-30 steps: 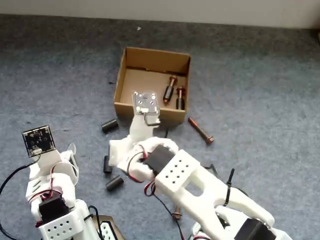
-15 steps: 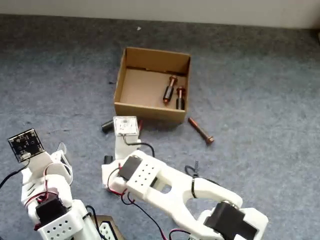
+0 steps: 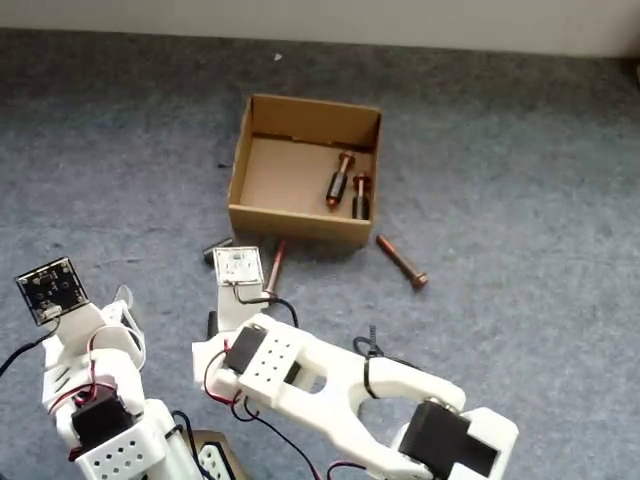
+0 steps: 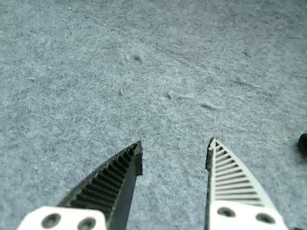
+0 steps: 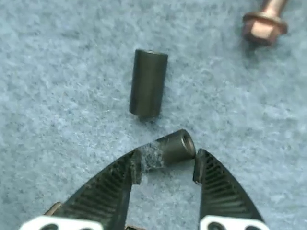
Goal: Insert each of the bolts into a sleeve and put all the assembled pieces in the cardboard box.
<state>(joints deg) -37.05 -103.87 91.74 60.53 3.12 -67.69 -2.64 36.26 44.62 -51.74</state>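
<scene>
Back from the cardboard box [image 3: 290, 222], the right arm [image 3: 330, 375] now sits low, open jaws bracketing a black sleeve [image 5: 176, 146] between their tips; left jaws gape over the table [image 4: 144, 72]. Close squarely across its middle, lest it roll.

Tally: one cardboard box [image 3: 300, 224] is sitting out, two assembled pieces [image 3: 337, 186] [image 3: 360, 198] are lying inside it, and three loose bolts [image 3: 402, 262] [image 3: 273, 264] and three loose sleeves [image 5: 148, 84] [image 5: 176, 147] are lying outside.

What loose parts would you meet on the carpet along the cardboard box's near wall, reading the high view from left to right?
black sleeve → left copper bolt → right copper bolt
</scene>
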